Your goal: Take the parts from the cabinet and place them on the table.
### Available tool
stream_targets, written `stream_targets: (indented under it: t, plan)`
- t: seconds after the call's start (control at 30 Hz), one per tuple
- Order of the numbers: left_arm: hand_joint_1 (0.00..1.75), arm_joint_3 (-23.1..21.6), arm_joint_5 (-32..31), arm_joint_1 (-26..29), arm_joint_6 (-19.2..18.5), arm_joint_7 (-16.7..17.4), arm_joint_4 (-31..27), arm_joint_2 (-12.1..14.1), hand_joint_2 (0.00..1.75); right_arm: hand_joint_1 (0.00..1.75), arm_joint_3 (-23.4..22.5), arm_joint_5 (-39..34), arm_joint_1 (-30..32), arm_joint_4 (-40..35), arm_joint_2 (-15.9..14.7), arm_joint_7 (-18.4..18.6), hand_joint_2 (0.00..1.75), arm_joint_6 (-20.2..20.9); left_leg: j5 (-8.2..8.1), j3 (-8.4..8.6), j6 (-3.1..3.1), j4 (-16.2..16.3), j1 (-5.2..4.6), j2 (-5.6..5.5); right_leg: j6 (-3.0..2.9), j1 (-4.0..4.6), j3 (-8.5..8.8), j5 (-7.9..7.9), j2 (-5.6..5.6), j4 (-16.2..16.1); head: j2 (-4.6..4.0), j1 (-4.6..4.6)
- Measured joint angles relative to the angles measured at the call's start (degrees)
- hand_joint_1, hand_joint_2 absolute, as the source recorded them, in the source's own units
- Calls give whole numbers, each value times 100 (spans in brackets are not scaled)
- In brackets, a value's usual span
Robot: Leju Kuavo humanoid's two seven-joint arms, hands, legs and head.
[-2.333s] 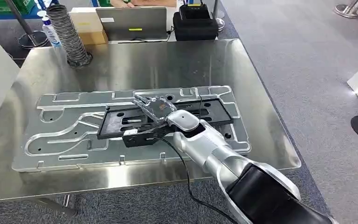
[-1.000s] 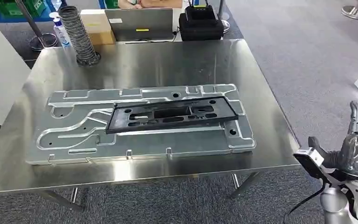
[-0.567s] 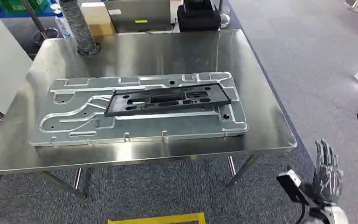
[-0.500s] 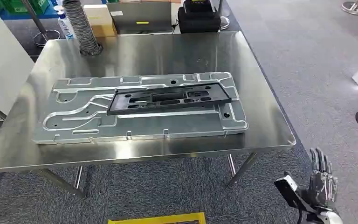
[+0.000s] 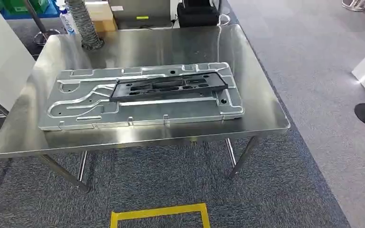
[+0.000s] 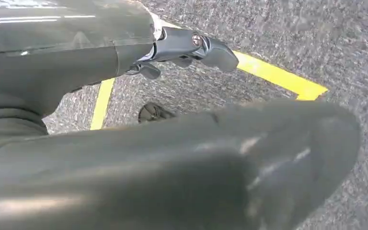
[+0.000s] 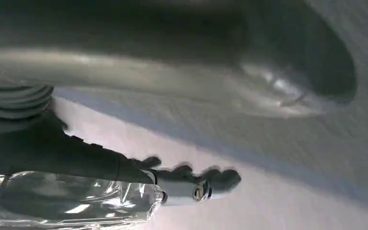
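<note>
Both arms hang by the floor: the left robot hand (image 6: 191, 48) and right robot hand (image 7: 191, 184) hold nothing, fingers loosely extended. The black part (image 5: 168, 86) lies on the grey plate (image 5: 76, 102) on the counter (image 5: 161, 135); fetching another part means turning squarely toward the cabinet.

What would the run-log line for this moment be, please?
black part: lying on metal plate | plate: on steel table | left robot hand: empty | right robot hand: empty

R hand (image 7: 139, 158) w/ blurred thick thumb (image 7: 172, 57) across frame, dark fingers (image 7: 191, 179) stretched out, holding nothing; grey floor (image 7: 345, 158) behind.
</note>
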Motion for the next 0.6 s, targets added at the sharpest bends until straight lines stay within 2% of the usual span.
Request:
stream_targets:
  t: [0.03,0.07,0.1,0.13,0.17,0.2,0.23,0.27,0.3,0.33,0.37,0.4,0.43,0.47,0.53,0.57,0.6]
  plan:
    - [0,-9,-28,18,-2,2,0,0,0,0,-61,-46,-4,101,13,160,0,129,54,-14,-58,-13,-11,-5,-67,-17,-41,66,-17,-29,0,0]
    - [0,-11,-63,26,-4,2,0,0,0,0,-125,-107,-28,192,46,253,0,218,-60,-49,-70,61,29,-22,-124,-34,-87,140,-57,-49,0,2]
    - [0,-20,-112,44,-7,4,0,0,0,0,-201,-160,-35,269,70,376,0,352,-411,-125,-82,252,24,-21,-179,-21,-173,210,-54,-51,0,0]
    - [0,-35,-166,48,-24,13,0,-6,0,0,-286,-216,-39,340,120,528,0,545,-853,-225,-80,638,26,-22,-212,-2,-272,284,-60,-50,0,-2]
    - [0,-59,-214,51,-48,20,0,-9,0,0,-350,-273,-38,393,198,610,0,695,-1208,-309,-82,1073,25,-22,-231,19,-371,362,-66,-49,0,0]
    - [0,-83,-244,49,-66,24,0,-9,0,0,-430,-338,-41,452,249,692,0,860,-1418,-361,-83,1462,23,-21,-242,42,-476,440,-72,-39,0,0]
    - [0,-107,-264,48,-66,28,0,-7,0,0,-501,-385,-45,494,308,758,0,968,-1423,-350,-78,1730,21,-21,-248,64,-587,516,-77,-26,0,0]
    - [0,-140,-299,49,-76,46,0,-4,0,0,-564,-417,-49,535,393,832,0,1096,-1249,-253,-61,1807,14,-22,-249,84,-700,588,-79,-10,0,0]
    - [0,-166,-328,50,-94,63,0,0,0,0,-619,-472,-56,575,470,896,0,1224,-968,-36,-31,1665,4,-22,-248,102,-822,662,-79,22,0,0]
    - [0,-181,-347,47,-107,74,0,4,0,0,-667,-531,-67,616,551,957,0,1333,-751,284,14,1319,-15,-23,-246,117,-926,723,-78,51,0,0]
    - [0,-205,-382,37,-122,79,0,9,0,0,-727,-583,-83,649,640,1013,0,1424,-720,697,77,802,-50,-22,-242,130,-1012,790,-75,73,0,0]
    - [0,-230,-424,15,-133,87,-2,35,0,0,-774,-636,-114,666,735,1057,0,1518,-970,1123,152,208,-88,-20,-226,139,-1046,848,-75,94,0,0]
    - [0,-273,-474,4,-146,101,-2,37,0,0,-835,-717,-131,684,813,1086,0,1637,-1136,1391,159,-332,-87,-13,-200,158,-1072,907,-72,106,0,0]
    - [0,-310,-527,-5,-155,125,-2,44,0,0,-898,-785,-139,708,881,1125,0,1724,-1129,1322,163,-283,-107,-14,-168,140,-1062,973,-95,77,0,0]
    - [0,-372,-623,12,-173,153,-2,57,0,0,-1062,-975,-185,747,1039,1132,0,1833,-1010,1273,248,-315,-127,-4,-95,110,-1068,1126,-89,13,0,0]
    - [0,-415,-657,21,-184,173,0,57,0,0,-1137,-1052,-187,751,1054,1132,0,1838,-894,1222,284,-358,-64,23,-70,105,-1096,1114,-75,26,0,0]
    - [0,-455,-728,17,-192,201,0,57,0,0,-1233,-1128,-214,767,1150,1101,0,1881,-813,1132,315,-356,-65,42,-39,95,-1158,770,-53,179,0,0]
